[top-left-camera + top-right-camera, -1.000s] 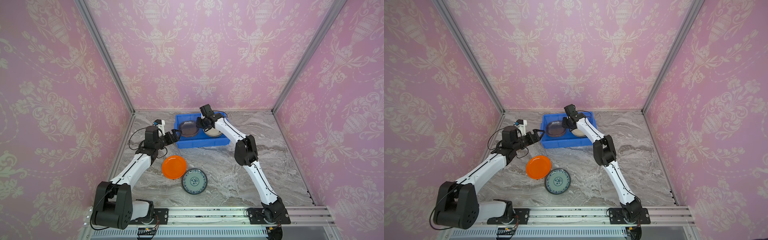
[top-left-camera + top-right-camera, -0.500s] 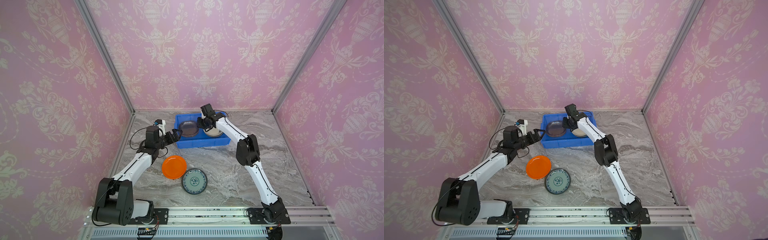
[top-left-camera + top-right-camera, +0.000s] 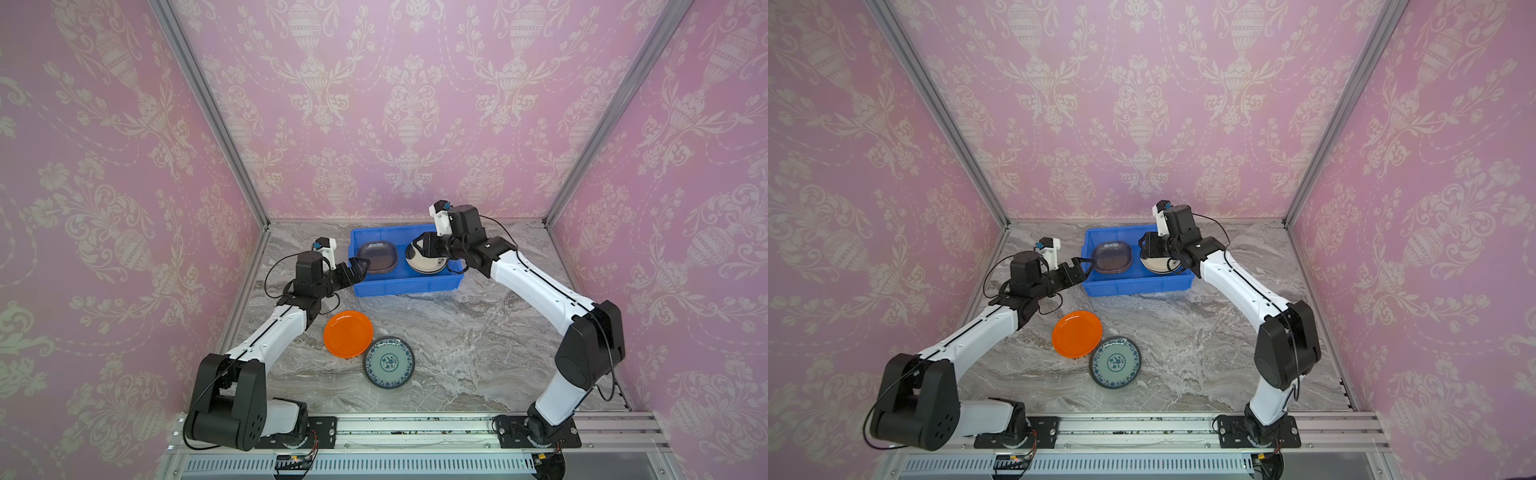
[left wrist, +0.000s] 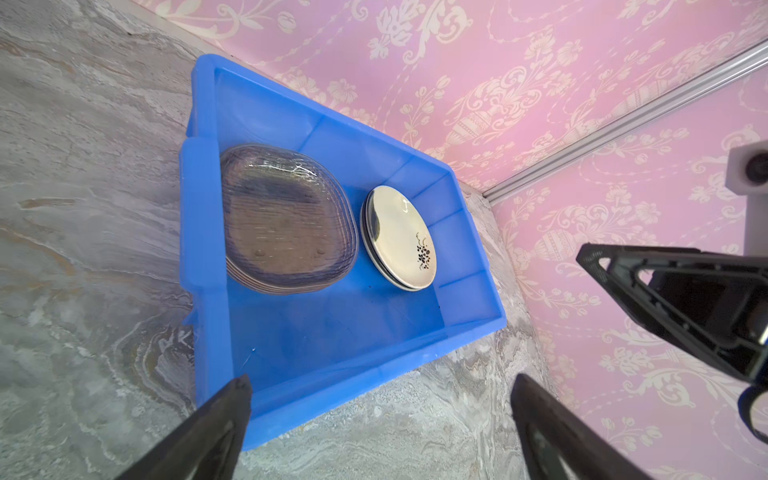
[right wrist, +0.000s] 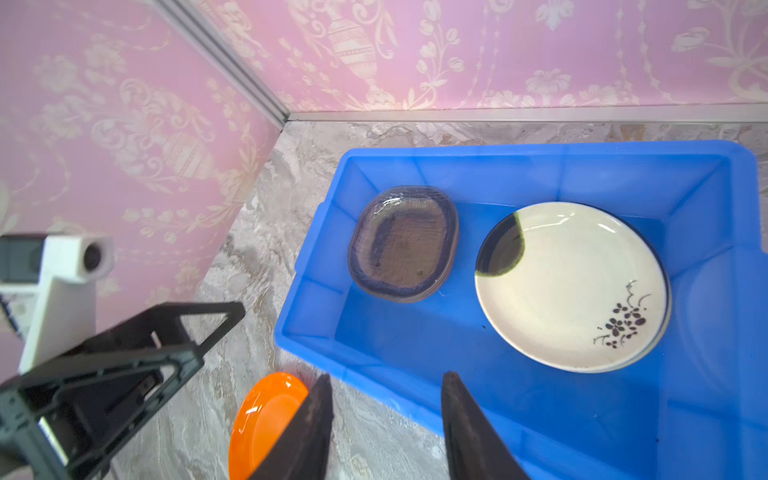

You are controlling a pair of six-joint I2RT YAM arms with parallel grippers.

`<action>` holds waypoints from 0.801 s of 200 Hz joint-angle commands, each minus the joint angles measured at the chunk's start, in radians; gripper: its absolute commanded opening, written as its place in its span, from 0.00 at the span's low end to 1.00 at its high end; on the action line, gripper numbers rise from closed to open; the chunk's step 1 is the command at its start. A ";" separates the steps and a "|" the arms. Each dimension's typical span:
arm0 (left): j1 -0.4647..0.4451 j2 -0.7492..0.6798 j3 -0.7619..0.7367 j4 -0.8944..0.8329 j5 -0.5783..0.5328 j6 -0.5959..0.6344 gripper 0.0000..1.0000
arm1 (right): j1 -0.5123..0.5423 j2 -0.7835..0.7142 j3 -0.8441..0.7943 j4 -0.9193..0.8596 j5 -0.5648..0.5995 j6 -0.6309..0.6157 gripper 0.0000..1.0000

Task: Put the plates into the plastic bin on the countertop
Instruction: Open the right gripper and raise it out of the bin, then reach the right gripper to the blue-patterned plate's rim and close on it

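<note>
One bright blue rectangular plastic bin (image 3: 405, 286) (image 3: 1133, 286) (image 4: 332, 345) (image 5: 374, 332) sat at 12 o'clock on the grey marble-veined table (image 3: 478, 332) (image 3: 1204, 332), close to the back wall. It held two piles of plates side by side. Towards 9 o'clock lay a stack of translucent grey-brown rounded-square glass plates (image 3: 376, 257) (image 3: 1112, 257) (image 4: 286, 220) (image 5: 405, 245). Its layered rims showed several plates, though their exact number could not be counted. Towards 3 o'clock lay a stack of cream round plates (image 3: 419, 268) (image 3: 1158, 266) (image 4: 401, 237) (image 5: 569, 286), at least two. The top one carried a small black flower sprig and a dark patch at its edge. Two plates lay outside the bin, on the open table at about 7 o'clock from it. One was an orange round plate (image 3: 348, 333) (image 3: 1077, 333) (image 5: 266, 415). The other was a teal-and-white floral round plate (image 3: 388, 362) (image 3: 1114, 362), at 4 o'clock of the orange one and touching its rim. Both lay flat and face up. The left hand (image 3: 358, 265) (image 3: 1081, 264) (image 4: 380, 380) hovered at the bin's 9 o'clock end beside the glass stack, its jaws spread wide and holding nothing. The right hand (image 3: 422, 249) (image 3: 1148, 249) (image 5: 386, 376) hung above the middle of the bin, by the cream stack. Its jaws stood partly apart with nothing between them, clear of the plates.
</note>
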 commanded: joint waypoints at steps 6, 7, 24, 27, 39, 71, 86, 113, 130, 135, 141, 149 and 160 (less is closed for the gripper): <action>-0.037 -0.063 -0.035 -0.043 0.010 0.026 0.99 | 0.003 -0.129 -0.295 0.070 -0.137 0.048 0.46; -0.039 -0.064 -0.035 -0.044 0.011 0.026 0.99 | 0.003 -0.132 -0.303 0.070 -0.137 0.048 0.46; -0.062 -0.093 -0.079 -0.088 0.019 0.027 0.99 | 0.007 -0.228 -0.443 0.061 -0.160 0.065 0.39; -0.068 -0.099 -0.083 -0.098 0.020 0.028 0.99 | 0.007 -0.243 -0.465 0.061 -0.164 0.069 0.38; -0.091 -0.124 -0.098 -0.134 0.026 0.032 0.98 | 0.009 -0.299 -0.547 0.067 -0.190 0.087 0.34; -0.159 -0.172 -0.146 -0.188 0.010 0.027 0.98 | 0.036 -0.333 -0.686 0.089 -0.304 0.109 0.43; -0.177 -0.187 -0.185 -0.160 0.013 0.005 0.98 | 0.049 -0.304 -0.717 0.113 -0.361 0.117 0.46; -0.206 -0.223 -0.242 -0.142 0.006 -0.031 0.97 | 0.072 -0.223 -0.740 0.159 -0.435 0.123 0.46; -0.224 -0.259 -0.266 -0.169 -0.007 -0.032 0.97 | 0.086 -0.173 -0.736 0.193 -0.467 0.132 0.46; -0.227 -0.274 -0.272 -0.179 -0.011 -0.032 0.97 | 0.091 -0.158 -0.734 0.203 -0.472 0.134 0.46; -0.229 -0.287 -0.276 -0.196 -0.013 -0.032 0.97 | 0.095 -0.140 -0.731 0.216 -0.481 0.139 0.46; -0.230 -0.305 -0.279 -0.220 -0.015 -0.030 0.97 | 0.100 -0.116 -0.729 0.240 -0.492 0.148 0.46; -0.230 -0.327 -0.282 -0.256 -0.020 -0.023 0.97 | 0.106 -0.079 -0.729 0.275 -0.504 0.167 0.45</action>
